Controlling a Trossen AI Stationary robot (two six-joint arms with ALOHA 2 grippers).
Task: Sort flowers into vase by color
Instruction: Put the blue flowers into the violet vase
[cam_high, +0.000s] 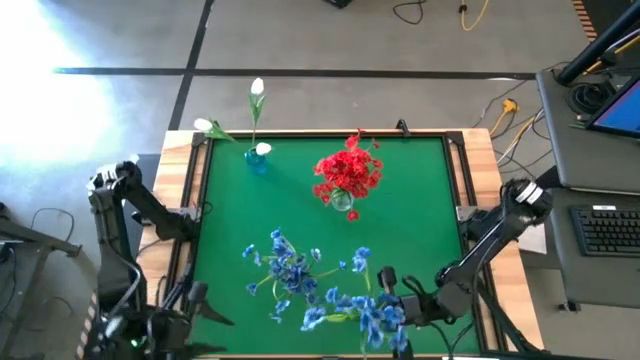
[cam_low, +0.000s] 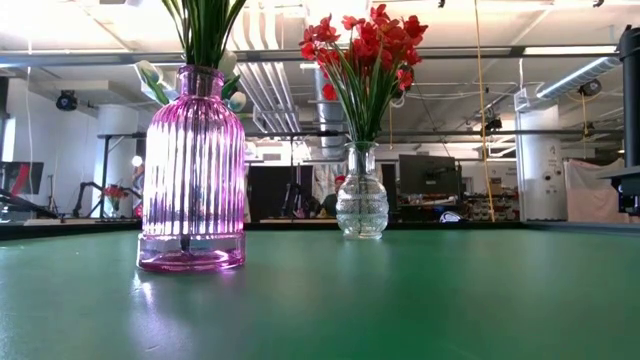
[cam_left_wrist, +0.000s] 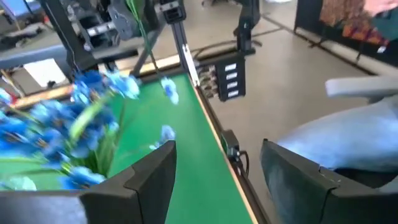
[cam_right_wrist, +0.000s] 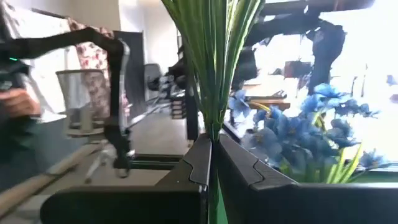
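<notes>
Nearest the robot, at the front edge of the green tabletop (cam_high: 400, 200), the right gripper (cam_right_wrist: 212, 163) is pinched tight on a bundle of green stems (cam_right_wrist: 214, 56); its wrist view cuts the stems off above, so no bloom shows on them there. From overhead the same gripper sits at the edge of the blue flowers (cam_high: 320, 290), which sprawl over the front of the tabletop and partly cover it; whether the gripped stems belong to them cannot be told. The left gripper (cam_left_wrist: 217, 180) hangs at the front left corner, fingers spread wide and empty, the blue sprays just beside it. Farther back, near the middle, the red flowers (cam_high: 347, 172) stand in a clear glass vase (cam_low: 361, 200). Nearer the front, a pink ribbed vase (cam_low: 193, 170) holds green stems whose tops run out of the low view; overhead, the white buds (cam_high: 257, 88) in a small blue vase at the far left lean out past the tabletop's far edge.
</notes>
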